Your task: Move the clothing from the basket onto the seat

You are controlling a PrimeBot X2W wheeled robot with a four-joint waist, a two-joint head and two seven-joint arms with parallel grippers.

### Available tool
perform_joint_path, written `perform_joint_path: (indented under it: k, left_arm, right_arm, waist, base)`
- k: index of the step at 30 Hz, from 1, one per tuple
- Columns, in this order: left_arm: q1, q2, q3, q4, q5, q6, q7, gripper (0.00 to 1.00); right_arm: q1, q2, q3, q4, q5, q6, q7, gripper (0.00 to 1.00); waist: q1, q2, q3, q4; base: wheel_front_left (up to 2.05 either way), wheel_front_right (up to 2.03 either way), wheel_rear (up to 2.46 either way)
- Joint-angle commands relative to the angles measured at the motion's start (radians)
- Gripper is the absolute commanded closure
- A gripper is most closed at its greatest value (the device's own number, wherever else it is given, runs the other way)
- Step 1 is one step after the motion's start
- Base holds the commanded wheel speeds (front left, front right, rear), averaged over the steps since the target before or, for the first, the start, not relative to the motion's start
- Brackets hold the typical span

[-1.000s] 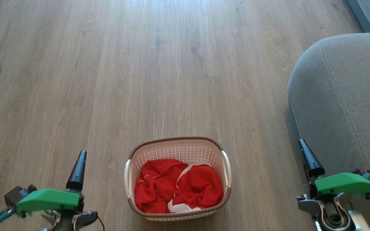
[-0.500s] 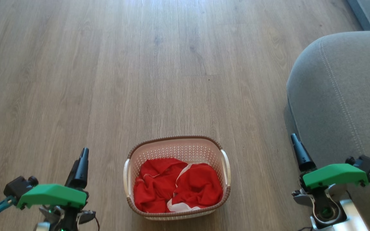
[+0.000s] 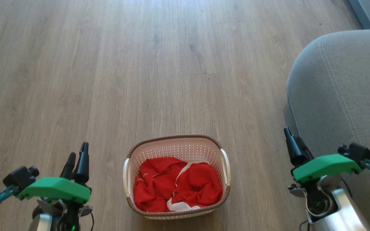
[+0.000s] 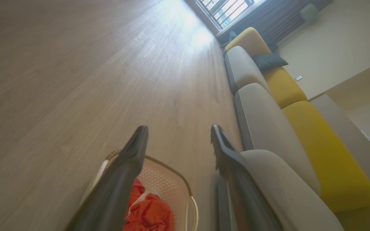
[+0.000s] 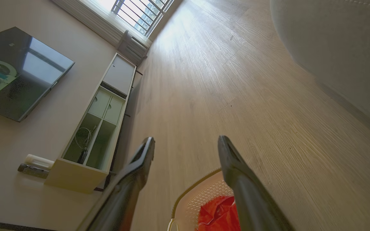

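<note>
Left pincer [image 3: 78, 150] of mine is open w/ nothing in it. It sits low on the left in the head view, fingers spread a bit & pointing up over the wood floor [image 3: 172, 64], off to the left of the basket [image 3: 175, 138]. My right pincer [image 3: 290, 133] sits low on the right, near the edge of the big grey seat [image 3: 348, 89]. From the head its fingers look close together, but my right wrist view shows them wide apart & holding nothing. Basket stands on the floor btwn my 2 arms, not touching either one. Red clothes [image 3: 172, 189] lie bunched up inside it, w/ thin white bands showing, & they cover the bottom. Seat is to the right of the basket w/ a strip of floor btwn them. From my left wrist I see the basket & clothes down low by my fingers, & the seat on the right w/ yellow back cushions [image 4: 326, 154] behind it. From my right wrist I see a TV [image 5: 14, 73] on the wall & a pale shelf unit [image 5: 98, 128].
</note>
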Motion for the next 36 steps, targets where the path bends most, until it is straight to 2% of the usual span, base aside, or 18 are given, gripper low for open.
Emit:
perform_joint_path:
  k: [1,36]
  left_arm:
    - [-0.058,0.027,0.016,-0.022,0.045,-0.005,-0.019,0.0]
    - [-0.147,0.037,0.048,0.048,0.476,-0.008,-0.121,0.0]
  right_arm:
    - [-0.069,-0.022,0.022,-0.02,-0.04,0.0,-0.016,0.0]
    - [-0.215,-0.045,0.134,0.106,-0.431,0.0,-0.119,0.0]
  waist:
    - [0.0,0.0,0.0,0.0]
    - [0.0,0.0,0.011,0.0]
  base:
    - [0.0,0.0,0.0]
    - [0.0,0.0,0.0]
